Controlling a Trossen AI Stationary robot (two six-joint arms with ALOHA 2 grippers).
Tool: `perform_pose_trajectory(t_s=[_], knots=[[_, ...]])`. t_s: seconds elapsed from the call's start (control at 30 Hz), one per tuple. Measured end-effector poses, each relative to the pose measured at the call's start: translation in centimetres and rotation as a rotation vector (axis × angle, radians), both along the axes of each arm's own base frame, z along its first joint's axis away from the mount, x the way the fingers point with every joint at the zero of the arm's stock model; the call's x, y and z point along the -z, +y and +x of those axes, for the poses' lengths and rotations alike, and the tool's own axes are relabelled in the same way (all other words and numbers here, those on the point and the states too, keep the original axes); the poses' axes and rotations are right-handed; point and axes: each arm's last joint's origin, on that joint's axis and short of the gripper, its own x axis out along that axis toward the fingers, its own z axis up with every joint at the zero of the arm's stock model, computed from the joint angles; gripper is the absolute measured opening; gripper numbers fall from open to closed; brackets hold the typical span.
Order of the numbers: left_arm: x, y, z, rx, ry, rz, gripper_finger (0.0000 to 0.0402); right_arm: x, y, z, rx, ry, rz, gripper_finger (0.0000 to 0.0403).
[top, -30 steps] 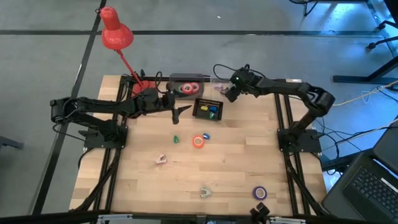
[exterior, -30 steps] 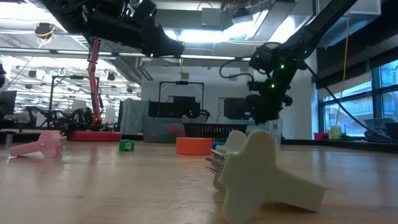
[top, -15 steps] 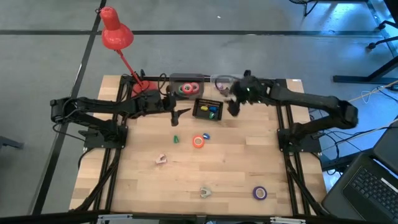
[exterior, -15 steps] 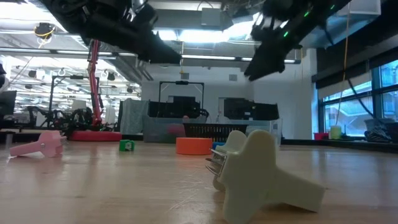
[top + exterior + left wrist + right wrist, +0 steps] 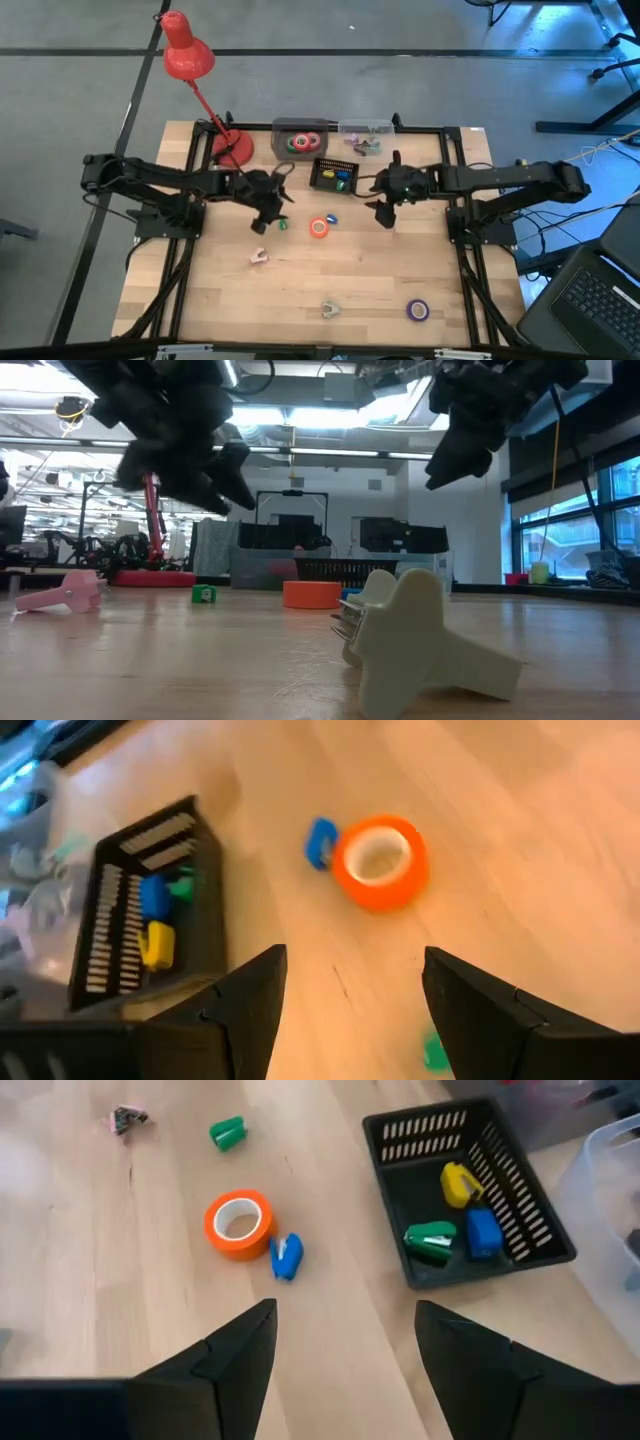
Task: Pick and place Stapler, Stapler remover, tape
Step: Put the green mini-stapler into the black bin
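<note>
Since a second ago both arms have swung off the back containers toward the orange tape (image 5: 319, 228) mid-bench, so another pick looks next. Left end effector (image 5: 277, 213) and right end effector (image 5: 386, 213) flank that roll, both released, empty. Black basket (image 5: 505, 1260), behind the orange tape, holds small staplers; grey bin (image 5: 299, 128) beyond holds tape rolls. Purple tape (image 5: 418, 310) sits well in front.

Blurred or too small to tell

From above, the clear bin (image 5: 365, 134) contents are unreadable; the green piece (image 5: 434, 1051) is blurred and partly hidden by a gripper finger in the left wrist view.
</note>
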Motion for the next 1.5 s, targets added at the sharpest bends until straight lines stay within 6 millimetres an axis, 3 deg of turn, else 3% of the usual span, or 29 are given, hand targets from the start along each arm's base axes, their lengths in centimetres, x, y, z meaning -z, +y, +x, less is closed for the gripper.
perform_pose_trajectory(t_s=[0.3,0.53,0.93,1.27,1.5], knots=[[0.8,-1.6,0.0,0.182,0.073,0.222,0.0226,-0.4,0.1,0.5,-0.005,-0.079,-0.039,0.0241],[3.2,-1.5,0.7,0.262,0.195,0.318,0.0226,-0.4,0.1,0.6,-0.008,-0.087,-0.043,0.0241],[6.4,-2.1,1.8,0.336,0.349,0.323,0.0222,-0.4,0.1,0.6,-0.008,-0.087,-0.043,0.0241],[6.8,-2.2,2.6,0.336,0.321,0.316,0.0178,-0.5,0.1,0.6,-0.008,-0.095,-0.043,0.0241],[7.1,-2.2,2.5,0.322,0.348,0.288,0.0113,-0.5,0.1,0.7,-0.008,-0.100,-0.043,0.0241]])
